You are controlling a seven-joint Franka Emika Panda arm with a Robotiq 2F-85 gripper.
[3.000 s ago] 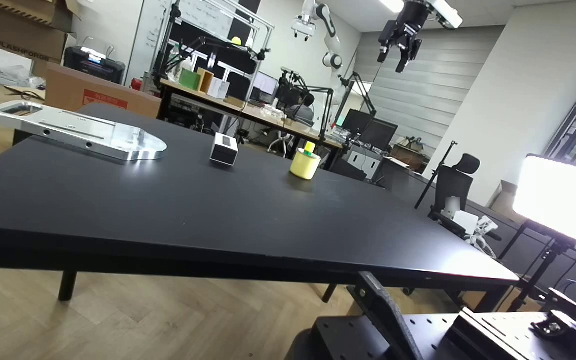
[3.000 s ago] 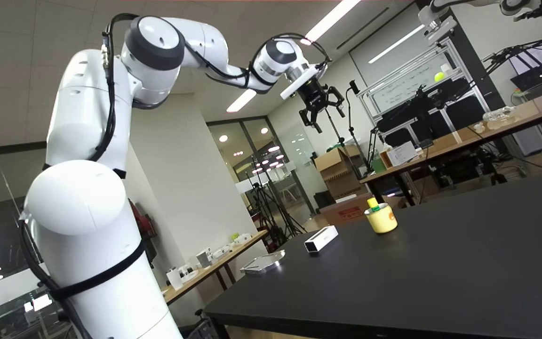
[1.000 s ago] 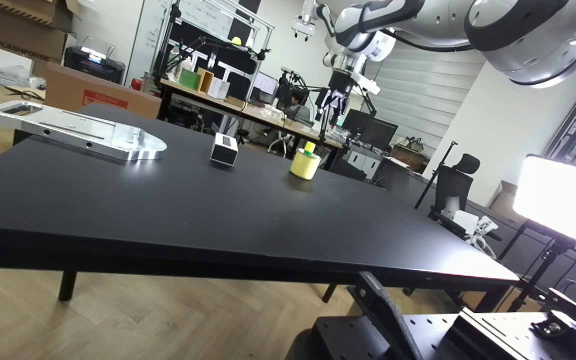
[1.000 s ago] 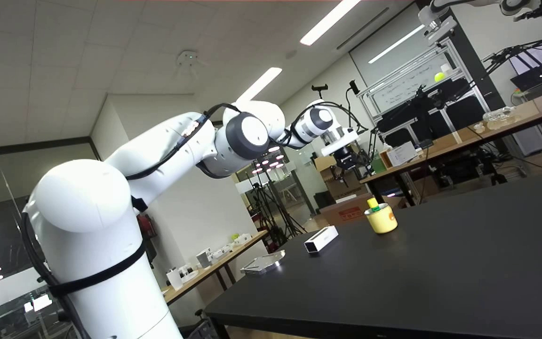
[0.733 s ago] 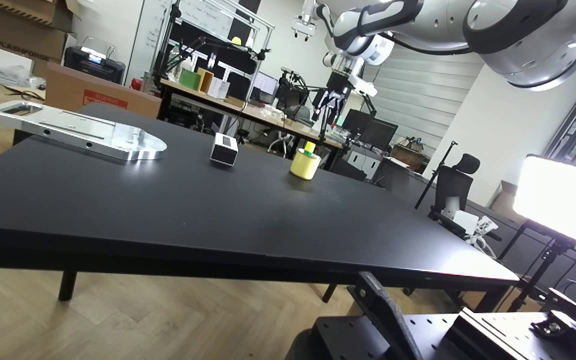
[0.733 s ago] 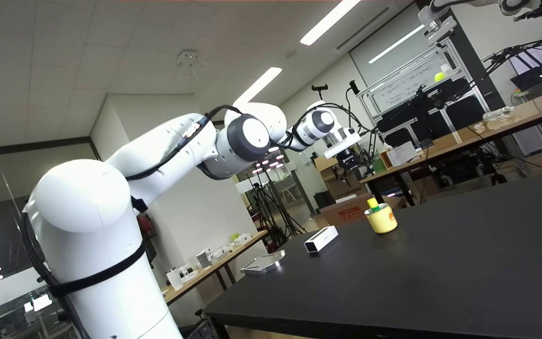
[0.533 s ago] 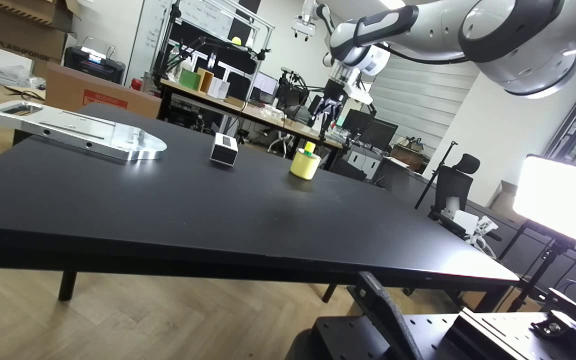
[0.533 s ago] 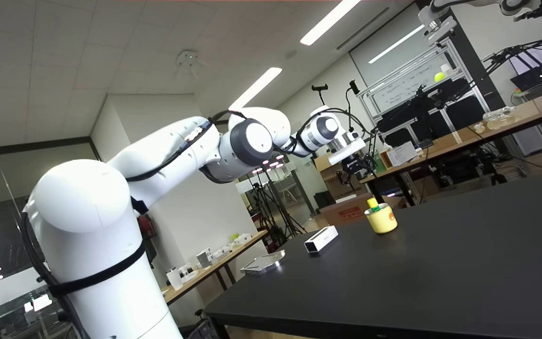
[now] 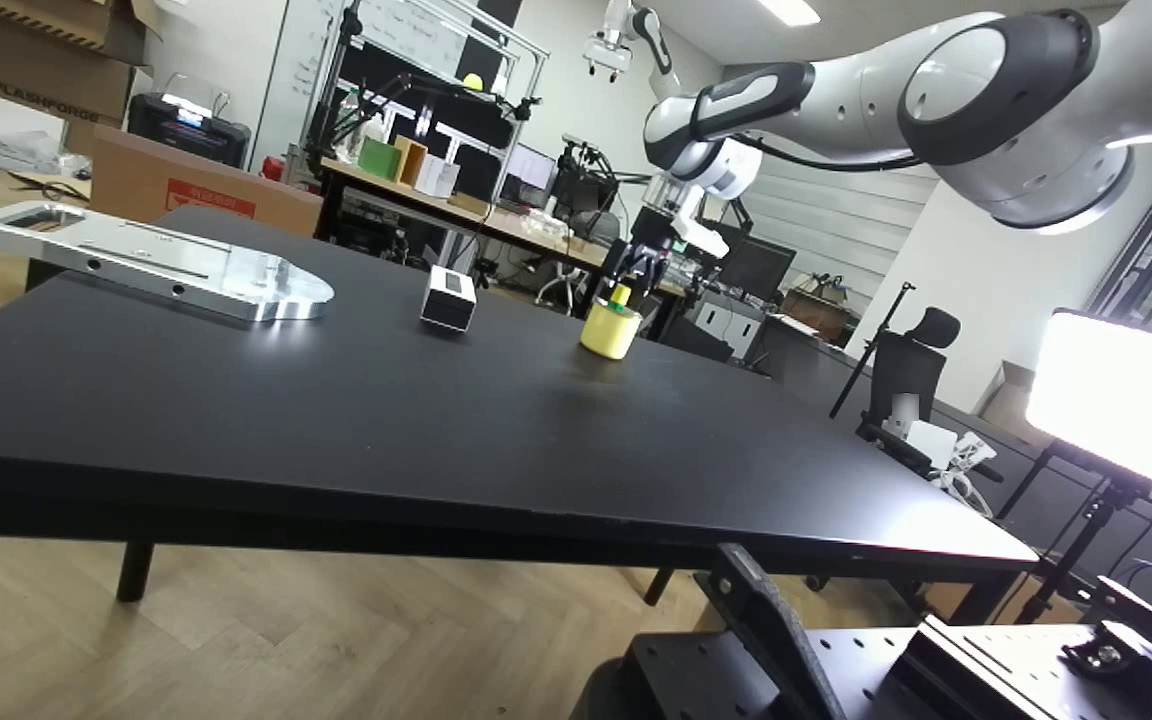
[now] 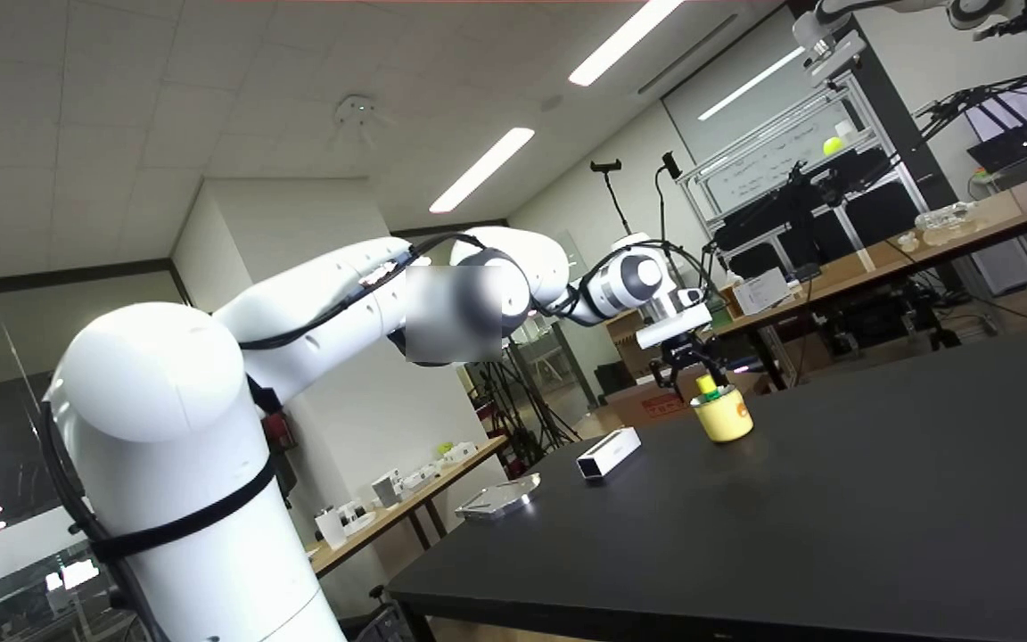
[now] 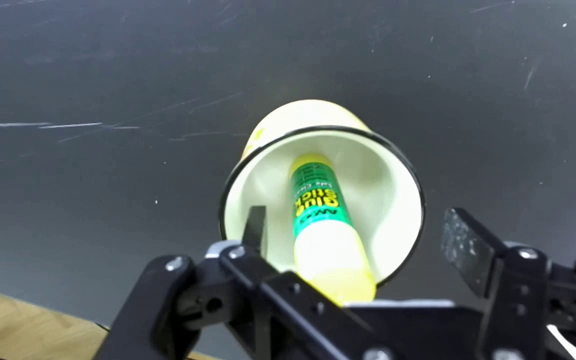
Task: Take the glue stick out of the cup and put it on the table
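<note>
Your stick (image 11: 324, 230) stands in the cup (image 11: 385, 210), its yellow top above the rim in both exterior views; whether it leans on that rim, you can't be sure. Expect it to be light, stiff and hard to hurt, but smooth and round, so it may twist or slide if you catch it off-centre. The yellow top is probably a cap and could pull off, so take hold low enough to catch the green barrel too, near the rim, and lift along its length. The cup is likely light as well and could come up with a snagged finger. Your gripper (image 11: 358, 237) holds nothing: its fingers (image 11: 460, 250) are spread, one each side of the stick in the wrist view, one overlapping the cup's mouth and the other beyond the rim. The stick is nearer the first, so you'd do well to centre before squeezing. How low they reach against the rim, you can't tell. On the table (image 9: 336, 420), the box (image 10: 609, 452) lies between cup and metal plate (image 9: 156, 250); once the stick is out, lay it down gently, since it may roll.
</note>
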